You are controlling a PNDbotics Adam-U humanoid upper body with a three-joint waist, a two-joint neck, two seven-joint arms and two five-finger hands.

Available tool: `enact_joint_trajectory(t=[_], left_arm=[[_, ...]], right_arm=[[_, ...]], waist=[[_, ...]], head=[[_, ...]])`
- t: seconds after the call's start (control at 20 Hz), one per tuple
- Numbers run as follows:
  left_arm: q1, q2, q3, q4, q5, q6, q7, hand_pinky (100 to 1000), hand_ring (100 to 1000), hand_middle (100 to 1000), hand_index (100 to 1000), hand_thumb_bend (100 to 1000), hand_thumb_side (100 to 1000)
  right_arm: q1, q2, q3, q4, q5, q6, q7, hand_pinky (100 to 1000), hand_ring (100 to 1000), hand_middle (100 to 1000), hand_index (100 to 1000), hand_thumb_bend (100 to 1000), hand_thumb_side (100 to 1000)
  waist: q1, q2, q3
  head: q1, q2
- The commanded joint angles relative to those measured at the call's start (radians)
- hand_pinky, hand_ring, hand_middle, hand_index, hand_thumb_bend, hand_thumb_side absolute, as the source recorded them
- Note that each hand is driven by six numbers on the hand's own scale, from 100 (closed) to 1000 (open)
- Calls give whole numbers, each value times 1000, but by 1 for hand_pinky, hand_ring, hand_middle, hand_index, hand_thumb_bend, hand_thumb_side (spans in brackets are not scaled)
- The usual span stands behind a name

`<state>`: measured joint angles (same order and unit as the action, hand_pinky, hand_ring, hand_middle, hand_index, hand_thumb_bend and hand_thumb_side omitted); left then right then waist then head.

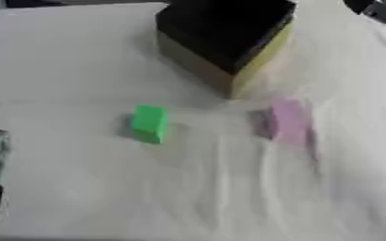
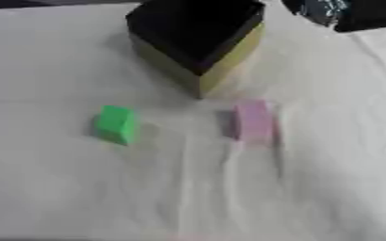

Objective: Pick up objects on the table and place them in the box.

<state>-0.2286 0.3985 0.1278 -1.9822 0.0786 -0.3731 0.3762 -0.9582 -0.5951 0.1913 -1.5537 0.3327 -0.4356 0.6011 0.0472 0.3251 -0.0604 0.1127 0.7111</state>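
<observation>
A white cloth [image 2: 188, 188] covers the table before me, filling almost everything I see. It lies rumpled, with long soft folds running toward me along the near half. The light is even and soft. A dark strip [image 2: 56, 2] shows beyond its far edge.

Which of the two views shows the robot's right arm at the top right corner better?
The right eye view: the right arm fills more of the upper right corner there, black with silver parts, beyond the box. The left eye view catches only a small piece at the edge. Its hand cannot be made out in either.
</observation>
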Motion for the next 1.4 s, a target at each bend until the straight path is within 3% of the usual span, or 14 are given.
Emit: enact_joint_trajectory(t=[0.05,0.45,0.85,0.9,1.0,1.05,1.4], left_arm=[[-2,13,13,-18,-1,1,3,721,733,710,751,137,967],[1,12,13,-18,-1,2,3,722,733,710,751,138,968],[3,15,10,-18,-1,5,-1,723,733,710,750,137,968],[3,15,10,-18,-1,5,-1,723,733,710,750,137,968],[4,16,9,-18,0,6,-2,723,733,710,750,137,968],[3,17,9,-18,0,6,-3,723,733,710,751,137,967],[3,17,8,-18,1,8,-5,723,732,710,750,136,968]], right_arm=[[-12,-13,-10,-5,1,0,1,877,900,771,905,100,1000],[-12,-15,-5,-4,-1,0,5,877,903,774,906,100,1000],[-68,-12,102,97,46,-26,46,871,914,787,907,100,978],[-72,-11,111,108,50,-32,52,872,918,775,895,100,867],[-83,-8,135,133,55,-44,79,872,918,775,895,100,867],[-87,-6,148,146,55,-49,95,873,918,768,889,100,807],[-107,5,189,195,58,-63,162,876,921,765,885,100,654]], waist=[[-1,-25,1],[-3,-28,0],[-7,-33,-1],[-7,-34,-1],[-8,-35,-1],[-9,-36,-1],[-9,-34,-1]], head=[[2,2],[-1,3],[-6,5],[-6,4],[-7,3],[-8,3],[-6,6]])
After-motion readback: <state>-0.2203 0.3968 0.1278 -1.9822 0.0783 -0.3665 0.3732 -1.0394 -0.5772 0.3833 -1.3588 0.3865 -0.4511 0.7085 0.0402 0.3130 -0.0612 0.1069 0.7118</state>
